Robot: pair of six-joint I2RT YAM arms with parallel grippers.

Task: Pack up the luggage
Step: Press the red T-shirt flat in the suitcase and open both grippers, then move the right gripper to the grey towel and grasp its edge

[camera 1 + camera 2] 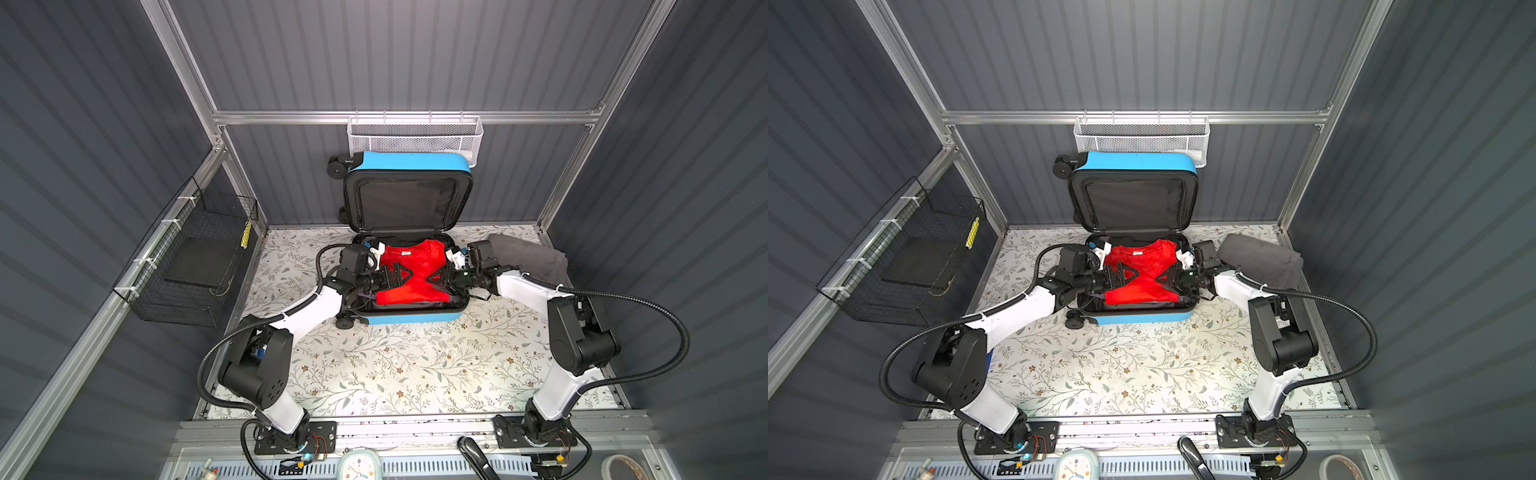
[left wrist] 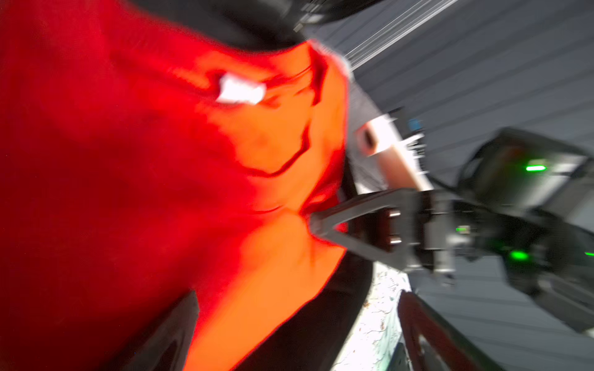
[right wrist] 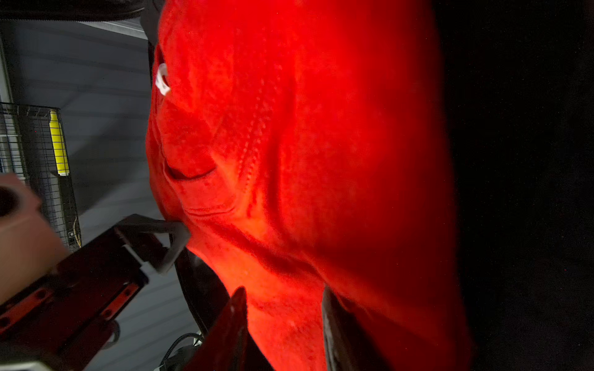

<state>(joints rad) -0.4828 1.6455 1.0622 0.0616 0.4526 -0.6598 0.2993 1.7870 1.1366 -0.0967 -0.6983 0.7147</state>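
Left gripper [image 1: 405,277] gapes wide, right gripper [image 1: 435,278] unclear whether clamped; both meet crumpled soft red shirt [image 1: 411,255] inside glossy blue hard-shell suitcase [image 1: 415,318]

Grey ribbed walls [image 1: 395,54], alu frame rail [image 1: 291,117], floral tabletop [image 1: 395,365], white mesh basket [image 1: 415,139], blk wire basket [image 1: 187,266]

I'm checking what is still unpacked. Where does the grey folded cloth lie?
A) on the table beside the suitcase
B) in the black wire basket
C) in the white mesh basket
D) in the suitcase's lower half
A: the grey cloth lies on the table outside the luggage, whose lower half holds a red shirt.
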